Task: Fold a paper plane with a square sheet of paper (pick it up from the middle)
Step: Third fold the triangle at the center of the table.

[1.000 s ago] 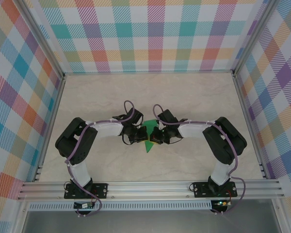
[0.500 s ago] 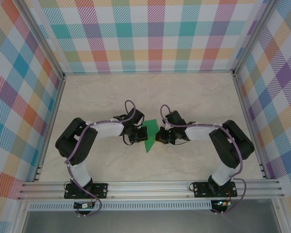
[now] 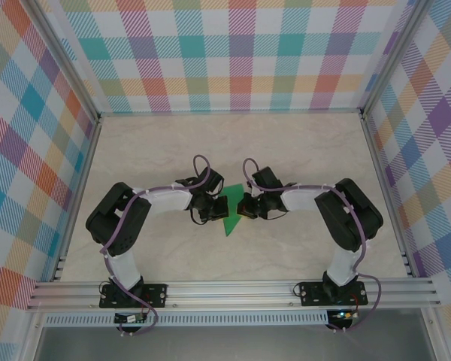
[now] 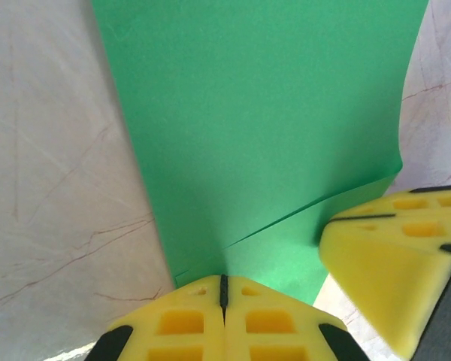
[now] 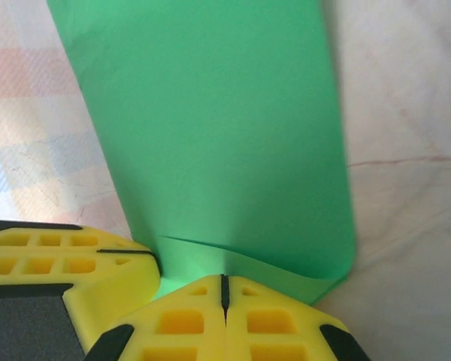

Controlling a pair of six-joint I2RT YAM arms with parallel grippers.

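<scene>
- Since half a second ago the right arm has drawn its elbow back in toward the middle, and its wrist sits closer beside the paper; the left arm has kept its pose.
- Between the two wrists, at the middle of the counter (image 3: 301, 150), sits the green paper sheet (image 3: 230, 223), with one pointed corner aimed at the near edge.
- From the left wrist, the green paper sheet (image 4: 263, 113) stretches away as a broad matte panel, and a layered edge runs slantwise across its lower part.
- From the right wrist, the same sheet (image 5: 210, 128) rises as a tall panel whose lower right corner curls round into a soft fold.
- Left fingers (image 4: 184, 323) are pressed together, their seam closed, pinching the near edge of the sheet; overhead they (image 3: 219, 207) sit at the sheet's left side.
- Right fingers (image 5: 184, 323) are likewise closed flat on the sheet's folded bottom edge; overhead they (image 3: 244, 207) sit at its right side.
- Each wrist camera catches the other arm's yellow pad just beside its own, touching the paper.
- Pale marbled counter shows under and beside the sheet.
- Plaid walls (image 3: 240, 53) enclose the counter on three sides.
- An aluminium rail (image 3: 233, 289) carries both arm bases at the near edge.
</scene>
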